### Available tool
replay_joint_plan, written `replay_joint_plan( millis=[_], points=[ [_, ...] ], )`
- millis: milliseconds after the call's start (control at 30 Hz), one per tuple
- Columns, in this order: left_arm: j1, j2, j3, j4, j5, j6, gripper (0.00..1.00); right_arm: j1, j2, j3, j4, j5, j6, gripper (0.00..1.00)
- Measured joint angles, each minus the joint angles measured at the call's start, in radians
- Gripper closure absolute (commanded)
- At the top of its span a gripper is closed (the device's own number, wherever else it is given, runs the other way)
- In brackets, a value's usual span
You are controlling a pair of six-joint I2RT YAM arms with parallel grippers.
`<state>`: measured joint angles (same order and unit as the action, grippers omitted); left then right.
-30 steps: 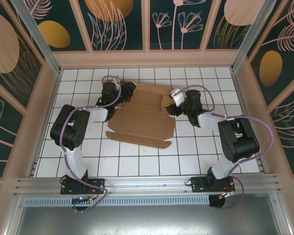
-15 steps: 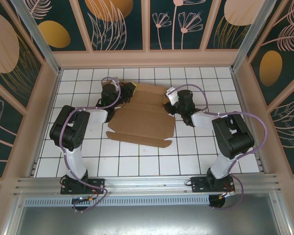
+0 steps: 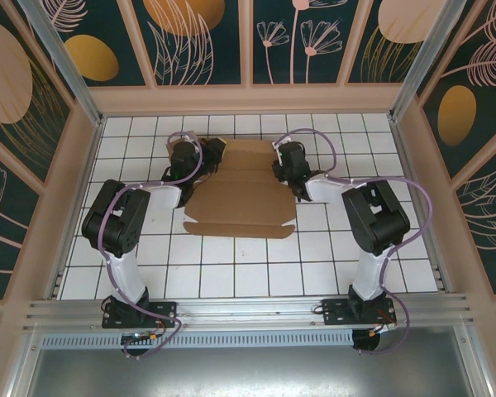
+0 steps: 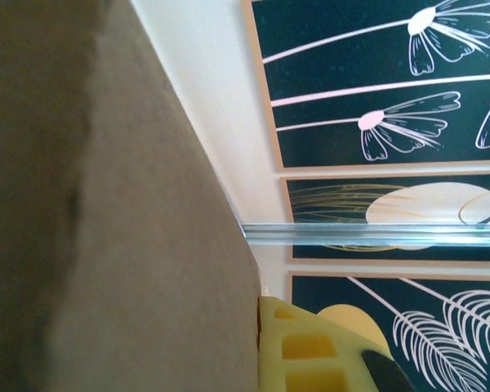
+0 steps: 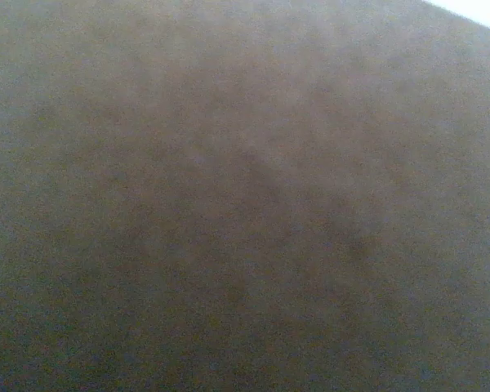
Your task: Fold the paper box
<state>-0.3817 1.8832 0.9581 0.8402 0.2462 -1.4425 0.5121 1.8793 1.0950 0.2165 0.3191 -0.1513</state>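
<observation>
The paper box [image 3: 241, 197] is a brown cardboard sheet lying on the white tiled table, its rear panels partly raised between the two arms. My left gripper [image 3: 212, 154] is at the box's rear left corner. In the left wrist view a cardboard flap [image 4: 147, 245] lies flat against the yellow finger [image 4: 306, 347] and hides the other finger, so the jaws are shut on that flap. My right gripper [image 3: 283, 175] presses against the box's right side. Cardboard [image 5: 245, 196] sits right against the right wrist camera and hides its fingers.
A wooden frame with dark floral panels [image 3: 248, 41] walls the table on three sides. An aluminium rail [image 3: 248, 310] runs along the near edge by the arm bases. Bare tiles [image 3: 248, 265] lie in front of the box.
My right arm has swung left and rearward against the box's right side, pushing that side in, so the sheet has turned slightly and sits squarer. The left arm has hardly moved.
</observation>
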Motion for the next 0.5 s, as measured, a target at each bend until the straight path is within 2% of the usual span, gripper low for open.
replay_joint_plan(
  millis=[100, 167, 233, 367, 500],
  points=[
    [0.0, -0.002, 0.006, -0.015, -0.021, -0.005, 1.0, 0.024, 0.037, 0.043, -0.015, 0.085, 0.011, 0.83],
    [0.0, -0.005, 0.007, -0.023, -0.028, -0.008, 1.0, 0.034, 0.056, 0.062, -0.018, 0.135, 0.02, 0.88],
    [0.0, -0.006, 0.008, -0.028, -0.036, -0.011, 1.0, 0.041, 0.073, 0.08, -0.018, 0.175, 0.049, 0.98],
    [0.0, -0.01, 0.012, -0.039, -0.055, -0.019, 1.0, 0.066, 0.125, 0.161, -0.078, 0.266, 0.144, 1.0],
    [0.003, -0.01, 0.019, -0.052, -0.085, -0.027, 1.0, 0.077, 0.187, 0.274, -0.171, 0.303, 0.226, 0.99]
  ],
)
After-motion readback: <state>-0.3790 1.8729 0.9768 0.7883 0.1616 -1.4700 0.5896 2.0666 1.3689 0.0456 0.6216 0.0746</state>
